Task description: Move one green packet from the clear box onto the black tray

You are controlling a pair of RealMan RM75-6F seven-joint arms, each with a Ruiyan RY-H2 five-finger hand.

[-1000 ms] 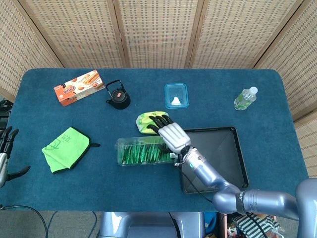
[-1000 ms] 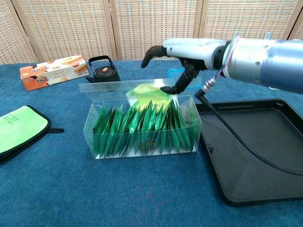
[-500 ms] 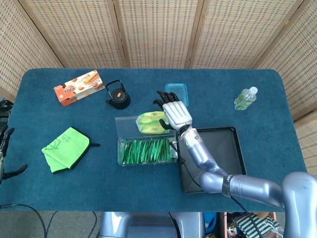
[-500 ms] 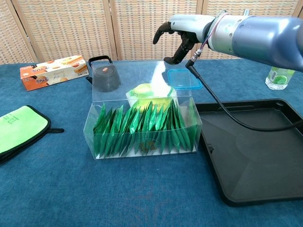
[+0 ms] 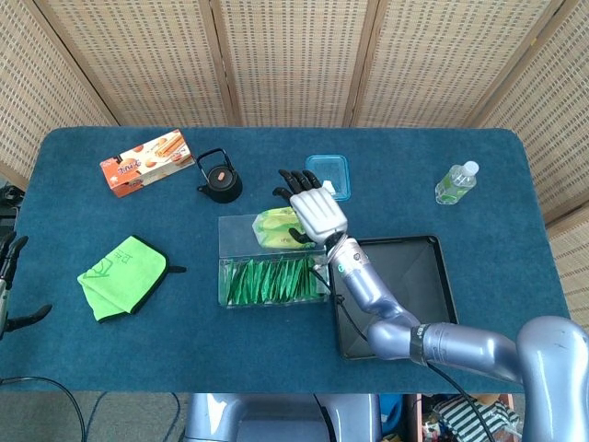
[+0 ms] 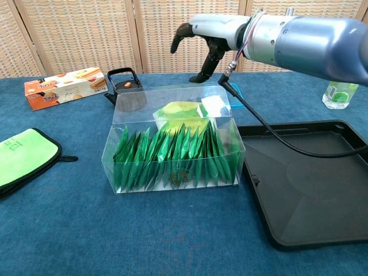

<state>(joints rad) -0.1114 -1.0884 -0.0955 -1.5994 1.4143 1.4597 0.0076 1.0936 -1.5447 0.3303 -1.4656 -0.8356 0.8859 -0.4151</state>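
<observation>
The clear box stands mid-table, packed with several upright green packets. Its clear lid is swung open and leans back. My right hand hovers above the lid's far edge with fingers spread and curved, holding nothing; whether the thumb touches the lid I cannot tell. In the head view the right hand sits just behind the box. The black tray lies bare to the right of the box. My left hand hangs at the table's far left edge, fingers apart.
A yellow-green bag lies right behind the box under the lid. Further back are a black teapot, an orange snack carton, a blue-lidded container and a water bottle. A green cloth lies at the left.
My right hand rose from over the packets and drew back toward the far side. The clear lid swung up and open and now leans back.
</observation>
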